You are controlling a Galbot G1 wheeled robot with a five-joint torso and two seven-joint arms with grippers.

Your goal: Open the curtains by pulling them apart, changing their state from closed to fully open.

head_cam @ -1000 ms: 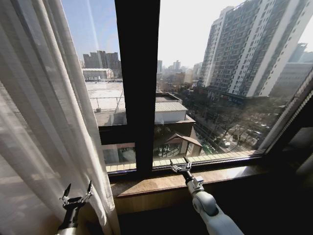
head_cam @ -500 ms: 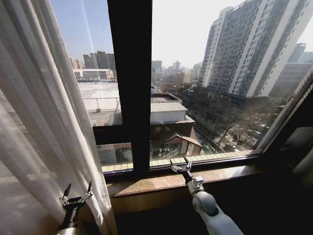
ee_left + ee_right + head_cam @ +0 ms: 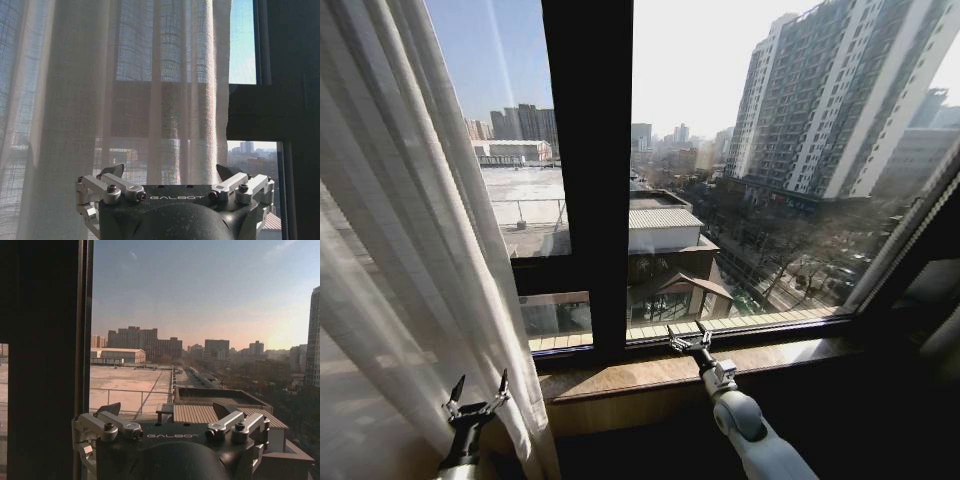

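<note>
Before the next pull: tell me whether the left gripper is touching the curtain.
Apart. In the left wrist view the left gripper is open, with the curtain hanging beyond its fingertips; nothing lies between them. The head view agrees.

— What lay beyond the glass?

— A wide window (image 3: 760, 180) split by a dark vertical frame (image 3: 588, 170), with a brown sill (image 3: 650, 372) below. Outside stood a tall apartment tower (image 3: 830, 100), low rooftops (image 3: 665, 216) and a distant skyline under a pale blue sky.

— And the light?

— Bright daylight poured in; the wall beneath the sill stayed in shadow.
</note>
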